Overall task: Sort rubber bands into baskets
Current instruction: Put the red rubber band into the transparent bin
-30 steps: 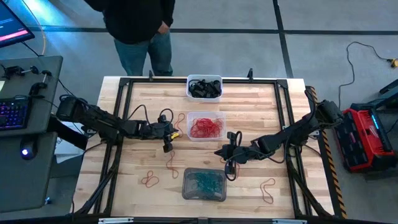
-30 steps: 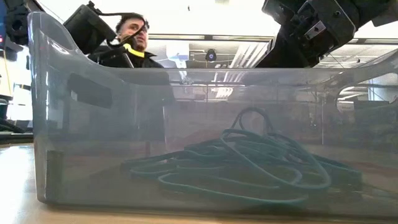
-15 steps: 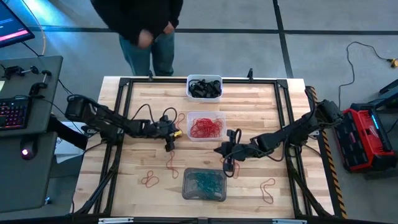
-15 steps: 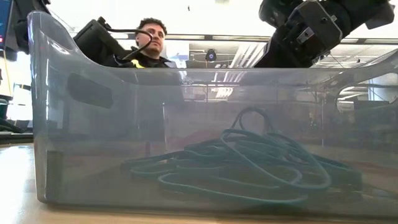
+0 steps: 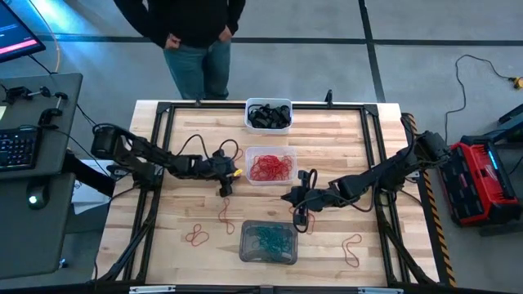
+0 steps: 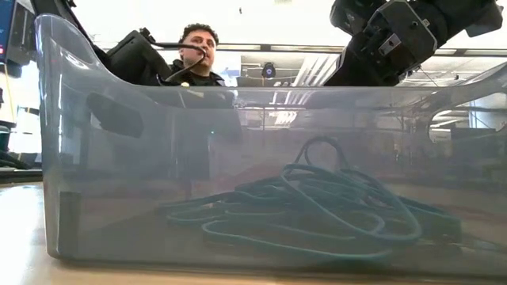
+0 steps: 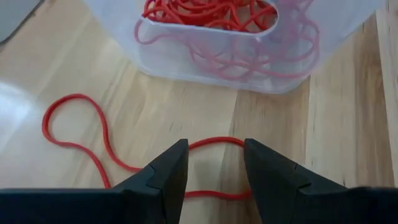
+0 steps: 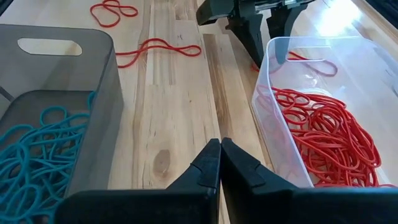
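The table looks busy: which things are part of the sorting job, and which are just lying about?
Part of the job:
- loose red rubber bands
- clear basket of red bands
- grey basket of teal bands
- white basket of black bands
- left tool, open

Lying about:
- keyboard
- red toolbox

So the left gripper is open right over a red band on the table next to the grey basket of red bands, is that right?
Not quite. The basket holding the red bands is clear, not grey; the grey basket holds the blue-teal bands, as the right wrist view shows. The rest stands: in the left wrist view the left gripper is open over a red band on the table beside that basket.
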`<action>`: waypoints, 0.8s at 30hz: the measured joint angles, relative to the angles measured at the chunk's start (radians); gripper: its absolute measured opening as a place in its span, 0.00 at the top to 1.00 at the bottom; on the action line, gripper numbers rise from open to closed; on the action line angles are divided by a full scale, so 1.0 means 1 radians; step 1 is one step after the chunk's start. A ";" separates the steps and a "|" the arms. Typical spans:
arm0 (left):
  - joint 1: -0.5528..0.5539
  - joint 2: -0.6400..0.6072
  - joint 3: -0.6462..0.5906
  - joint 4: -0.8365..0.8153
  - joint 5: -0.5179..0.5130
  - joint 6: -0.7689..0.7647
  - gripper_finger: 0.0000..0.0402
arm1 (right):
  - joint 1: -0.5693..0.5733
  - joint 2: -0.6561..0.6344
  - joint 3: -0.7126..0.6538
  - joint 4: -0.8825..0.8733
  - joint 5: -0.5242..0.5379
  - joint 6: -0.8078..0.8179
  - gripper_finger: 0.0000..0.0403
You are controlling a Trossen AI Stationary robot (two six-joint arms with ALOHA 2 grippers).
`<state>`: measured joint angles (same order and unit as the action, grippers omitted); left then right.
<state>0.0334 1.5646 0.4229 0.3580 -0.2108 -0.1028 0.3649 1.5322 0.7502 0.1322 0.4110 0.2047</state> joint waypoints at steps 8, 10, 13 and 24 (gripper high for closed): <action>0.002 0.003 0.000 -0.003 0.000 0.001 0.63 | 0.000 0.000 0.000 0.000 0.000 -0.003 1.00; 0.007 0.003 0.000 -0.002 0.000 0.000 0.63 | 0.000 0.000 0.000 0.000 0.000 -0.003 1.00; 0.013 0.003 0.000 -0.002 0.014 0.000 0.63 | 0.000 0.000 0.000 0.000 0.000 -0.003 1.00; 0.012 0.003 0.000 -0.018 0.067 0.002 0.63 | 0.000 0.000 0.000 0.000 0.000 -0.004 1.00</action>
<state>0.0451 1.5673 0.4232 0.3405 -0.1433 -0.1011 0.3649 1.5322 0.7503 0.1322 0.4115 0.2008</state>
